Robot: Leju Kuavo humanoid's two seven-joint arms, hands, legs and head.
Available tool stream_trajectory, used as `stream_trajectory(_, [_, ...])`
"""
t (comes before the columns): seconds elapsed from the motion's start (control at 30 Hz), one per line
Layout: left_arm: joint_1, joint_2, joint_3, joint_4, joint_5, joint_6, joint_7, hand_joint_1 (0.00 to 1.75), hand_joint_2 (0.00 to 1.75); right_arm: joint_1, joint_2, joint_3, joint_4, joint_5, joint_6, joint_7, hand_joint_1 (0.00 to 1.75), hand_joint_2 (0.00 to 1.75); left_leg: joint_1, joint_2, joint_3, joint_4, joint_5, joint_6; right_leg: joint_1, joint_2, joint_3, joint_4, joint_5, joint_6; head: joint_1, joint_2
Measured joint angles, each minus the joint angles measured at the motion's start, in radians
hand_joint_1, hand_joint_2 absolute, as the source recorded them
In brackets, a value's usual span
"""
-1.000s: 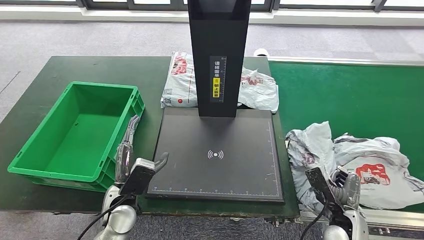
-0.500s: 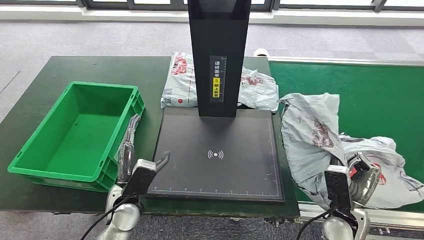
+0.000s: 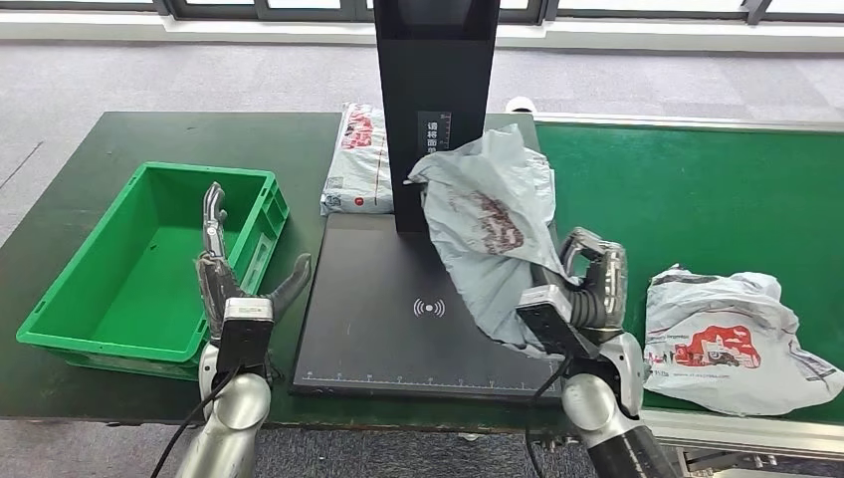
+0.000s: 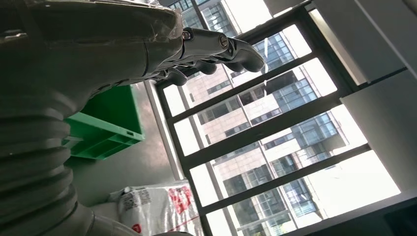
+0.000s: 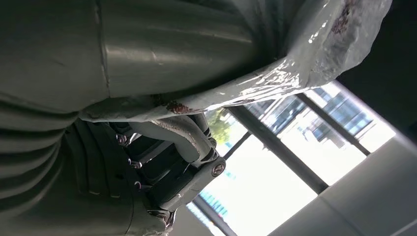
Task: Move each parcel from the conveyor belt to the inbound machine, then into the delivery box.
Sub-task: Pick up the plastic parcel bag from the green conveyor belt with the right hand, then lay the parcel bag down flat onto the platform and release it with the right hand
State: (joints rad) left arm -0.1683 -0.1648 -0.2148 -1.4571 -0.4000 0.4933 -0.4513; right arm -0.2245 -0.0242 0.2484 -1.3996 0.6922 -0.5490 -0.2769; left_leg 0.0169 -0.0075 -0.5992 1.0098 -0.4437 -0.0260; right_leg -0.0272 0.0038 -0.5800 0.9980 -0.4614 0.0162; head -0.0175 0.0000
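Your robot's right hand [image 3: 587, 289] grips a crumpled grey parcel [image 3: 493, 224] by its lower end and holds it raised above the inbound machine [image 3: 428, 299], over the right half of the machine's black plate and in front of its dark upright column [image 3: 435, 110]. In the right wrist view the same parcel [image 5: 295, 59] is pressed between the hand's [image 5: 162, 162] thick thumb and its darker fingers [image 5: 192, 142].

To the right of the machine, a second parcel [image 3: 732, 339] with a red print lies on the green conveyor belt [image 3: 697, 189], well apart from the raised one. Behind the machine, a third parcel [image 3: 360, 159] lies on the dark green table [image 3: 149, 139], its right part hidden by the column.

To the left of the machine stands the green delivery box [image 3: 149, 259], nothing in it. Your left hand [image 3: 234, 284] hovers at the box's near right corner, between box and machine, fingers spread upward and holding nothing; the left wrist view shows the hand [image 4: 206, 49] against tall windows [image 4: 275, 123].
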Motion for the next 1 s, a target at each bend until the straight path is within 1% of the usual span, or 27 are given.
stream_trajectory(0.1, [-0.010, 0.000, 0.000, -0.008, 0.002, 0.001, 0.000, 0.00, 1.75, -0.017, 0.002, 0.039, 0.012, -0.003, -0.005, 0.006, 1.75, 1.75, 0.000, 0.000, 0.000, 0.000, 0.000, 0.000, 0.000, 0.000, 0.000, 0.000, 0.000, 0.000, 0.000, 0.000])
stream_trajectory(0.37, [-0.012, 0.000, 0.000, -0.011, 0.003, 0.003, 0.000, 0.00, 1.75, -0.024, 0.002, 0.056, 0.018, -0.010, -0.003, 0.010, 1.75, 1.75, 0.000, 0.000, 0.000, 0.000, 0.000, 0.000, 0.000, 0.000, 0.000, 0.000, 0.000, 0.000, 0.000, 0.000])
stream_trajectory(0.4, [-0.015, 0.000, 0.000, -0.012, 0.007, 0.006, 0.000, 0.00, 1.75, -0.031, 0.002, 0.068, 0.023, -0.015, 0.007, 0.013, 1.75, 1.75, 0.000, 0.000, 0.000, 0.000, 0.000, 0.000, 0.000, 0.000, 0.000, 0.000, 0.000, 0.000, 0.000, 0.000])
stream_trajectory(0.43, [-0.028, 0.001, 0.000, -0.011, 0.013, 0.009, 0.000, 0.00, 1.75, -0.046, 0.007, 0.095, 0.042, -0.022, 0.037, 0.024, 1.75, 1.75, 0.000, 0.000, 0.000, 0.000, 0.000, 0.000, 0.000, 0.000, 0.000, 0.000, 0.000, 0.000, 0.000, 0.000])
stream_trajectory(0.47, [-0.054, 0.001, -0.004, -0.006, 0.015, 0.016, 0.008, 0.00, 1.75, -0.071, 0.019, 0.144, 0.089, -0.046, 0.090, 0.046, 1.75, 1.75, 0.000, 0.000, -0.001, 0.000, 0.000, 0.000, 0.000, 0.000, 0.000, 0.000, 0.000, 0.000, 0.000, 0.000])
stream_trajectory(0.5, [-0.081, 0.001, -0.009, -0.001, 0.013, 0.021, 0.019, 0.00, 1.75, -0.095, 0.032, 0.195, 0.144, -0.066, 0.144, 0.071, 1.52, 1.75, 0.000, 0.000, -0.001, 0.000, 0.000, -0.001, 0.000, 0.000, 0.000, 0.000, 0.000, 0.000, 0.000, 0.000])
stream_trajectory(0.57, [-0.125, 0.002, -0.022, 0.011, 0.004, 0.027, 0.042, 0.00, 1.75, -0.130, 0.054, 0.281, 0.249, -0.100, 0.225, 0.121, 0.65, 0.87, 0.000, 0.000, 0.000, 0.000, 0.001, -0.001, 0.000, 0.000, -0.001, 0.000, 0.000, 0.000, 0.000, 0.000])
stream_trajectory(0.6, [-0.131, 0.003, -0.026, 0.013, 0.001, 0.027, 0.047, 0.00, 1.75, -0.137, 0.055, 0.297, 0.275, -0.096, 0.239, 0.142, 0.21, 0.44, 0.000, 0.000, 0.000, 0.000, 0.001, -0.001, 0.000, 0.000, -0.001, 0.000, 0.000, 0.000, 0.000, 0.000])
stream_trajectory(0.63, [-0.134, 0.004, -0.029, 0.015, 0.000, 0.026, 0.052, 0.00, 1.75, -0.143, 0.056, 0.308, 0.297, -0.086, 0.253, 0.168, 0.00, 0.00, 0.000, 0.000, 0.000, 0.000, 0.001, -0.001, 0.000, 0.000, -0.001, 0.000, 0.000, 0.000, 0.000, 0.000])
stream_trajectory(0.77, [-0.141, 0.012, -0.042, 0.023, -0.014, 0.008, 0.078, 0.00, 1.75, -0.174, 0.053, 0.344, 0.406, -0.004, 0.313, 0.302, 0.00, 0.00, 0.000, -0.001, 0.000, 0.000, 0.000, -0.001, 0.000, 0.000, -0.001, 0.000, 0.000, 0.000, 0.000, 0.000])
stream_trajectory(0.83, [-0.143, 0.014, -0.048, 0.025, -0.029, -0.005, 0.093, 0.00, 1.75, -0.176, 0.047, 0.353, 0.459, 0.053, 0.323, 0.350, 0.00, 0.00, 0.000, -0.001, -0.001, 0.000, 0.000, -0.001, 0.000, 0.000, -0.001, 0.000, 0.000, 0.000, 0.000, 0.000])
stream_trajectory(0.9, [-0.143, 0.016, -0.052, 0.027, -0.043, -0.017, 0.103, 0.00, 1.75, -0.177, 0.037, 0.355, 0.501, 0.105, 0.318, 0.377, 0.00, 0.00, 0.000, 0.000, 0.000, 0.000, 0.000, -0.001, 0.000, 0.000, -0.001, 0.000, 0.000, 0.000, 0.000, 0.000])
stream_trajectory(1.0, [-0.142, 0.018, -0.055, 0.027, -0.055, -0.028, 0.111, 0.00, 1.75, -0.184, 0.021, 0.355, 0.535, 0.152, 0.308, 0.392, 0.00, 0.00, 0.000, 0.000, 0.000, 0.000, 0.000, -0.001, 0.000, 0.001, 0.000, -0.001, 0.000, 0.000, 0.000, 0.000])
